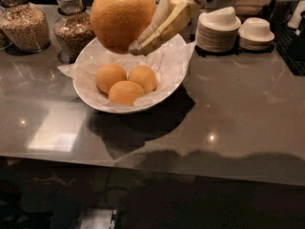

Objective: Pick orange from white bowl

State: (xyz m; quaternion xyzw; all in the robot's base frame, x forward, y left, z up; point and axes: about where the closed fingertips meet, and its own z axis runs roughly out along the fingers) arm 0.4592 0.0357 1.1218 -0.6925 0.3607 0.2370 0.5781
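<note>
Above the white bowl [171,87], toward its 12 o'clock rim in the camera view, the pincer [143,37] is clamped on the orange [121,15], holding it clear of the three other fruits [125,82] lying on the paper lining. The orange looks firm, fairly heavy and apt to roll, so I judge a grip across its widest middle to be safest

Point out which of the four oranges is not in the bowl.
The orange clamped in the pincer, held in the air above the white bowl's back rim. The other three lie together on the paper inside it.
</note>
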